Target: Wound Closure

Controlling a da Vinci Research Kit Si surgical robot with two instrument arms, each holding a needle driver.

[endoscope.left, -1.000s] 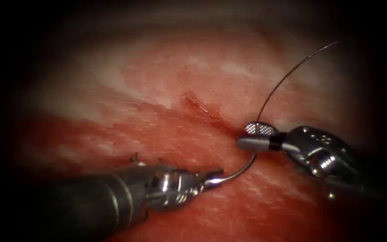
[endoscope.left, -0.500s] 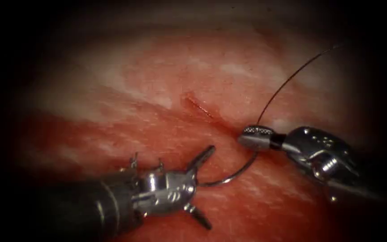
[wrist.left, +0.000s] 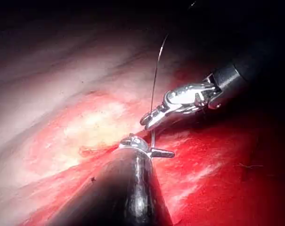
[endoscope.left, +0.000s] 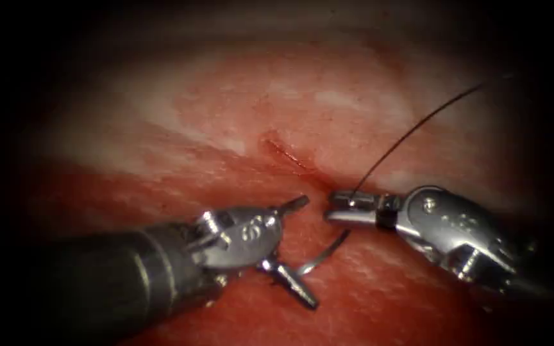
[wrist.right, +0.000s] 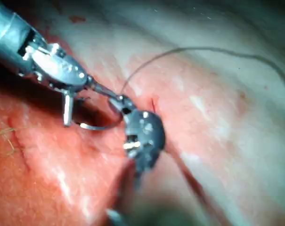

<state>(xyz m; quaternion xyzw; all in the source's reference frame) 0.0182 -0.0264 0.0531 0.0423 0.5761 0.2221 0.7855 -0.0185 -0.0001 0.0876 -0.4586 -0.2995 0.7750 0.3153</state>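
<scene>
Endoscope: right end effector gripping needle (swaged end).

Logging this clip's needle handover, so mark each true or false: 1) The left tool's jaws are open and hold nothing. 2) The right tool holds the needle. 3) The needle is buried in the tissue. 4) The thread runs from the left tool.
1) True: the left tool has spread jaws, empty.
2) True: the right tool grips the needle near its thread end.
3) False: the needle's curve lies free above the tissue.
4) False: the thread rises from the right tool.
</scene>
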